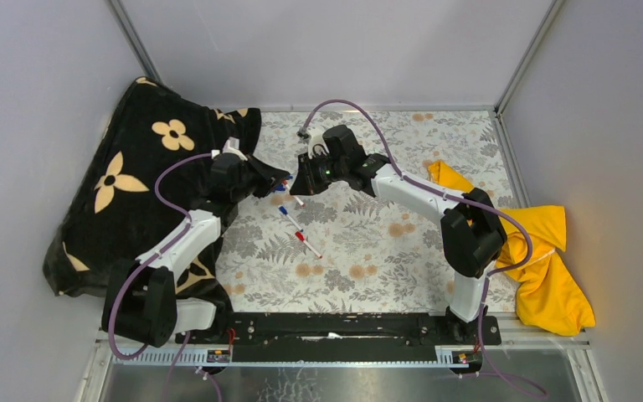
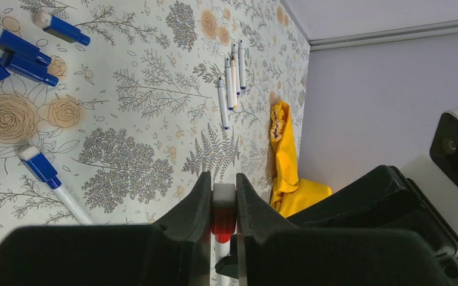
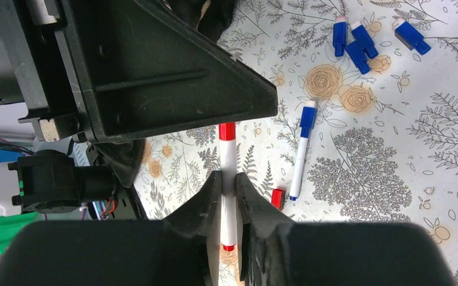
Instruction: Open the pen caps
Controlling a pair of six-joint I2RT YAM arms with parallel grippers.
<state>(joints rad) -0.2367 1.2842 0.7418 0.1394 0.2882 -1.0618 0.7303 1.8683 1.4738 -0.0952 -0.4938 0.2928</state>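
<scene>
Mid-table, arms [image 1: 188, 234] [image 1: 419, 194] reach inward (jaws pinching one pen [image 3: 229, 173]).

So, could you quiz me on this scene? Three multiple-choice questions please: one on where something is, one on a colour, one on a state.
1. Where does the yellow cloth lie?
A) on the robot's far right
B) on its far left
C) in the centre, between the arms

2. What colour is the cap in the left end effector?
A) blue
B) yellow
C) red

3. How does the right end effector stand toward the white pen?
A) open, apart from it
B) shut on its barrel
C) open, touching only its tip

Answers:
1 A: the top view shows it bunched at the right side.
2 C: the left wrist view shows a red cap pinched between the fingers.
3 B: the right wrist view shows both fingers pressed on the barrel.
</scene>
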